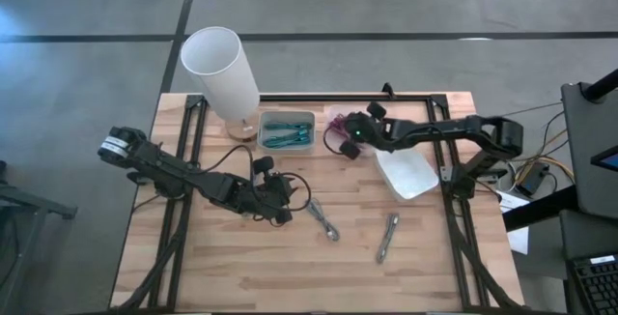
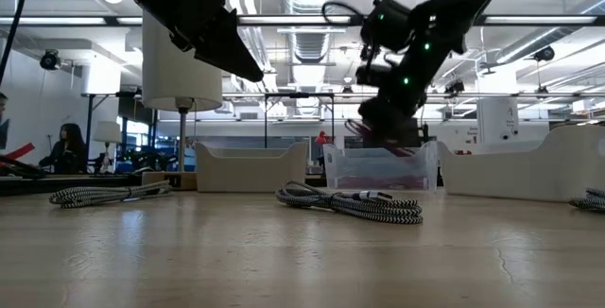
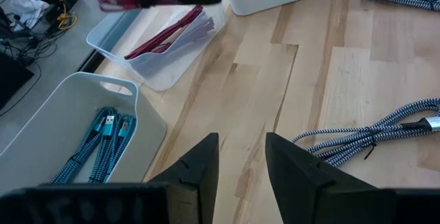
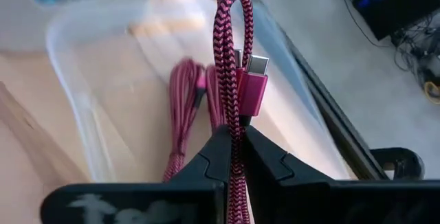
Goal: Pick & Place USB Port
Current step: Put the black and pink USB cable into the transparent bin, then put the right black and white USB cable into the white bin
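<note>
A folded red braided cable (image 4: 232, 66) is being pinched by the right gripper (image 4: 235, 148), with the clear bin (image 4: 89, 80) lying directly beneath it. The left gripper (image 3: 240, 159) is being held narrowly parted and empty, a black-and-white cable (image 3: 375, 131) lying just beside it.

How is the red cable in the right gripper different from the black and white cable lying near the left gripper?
The red cable is magenta braid, folded and pinched in the right gripper above the clear bin. The black and white cable is speckled braid, lying loose on the table, beside the open left gripper. Both are braided USB cables.
</note>
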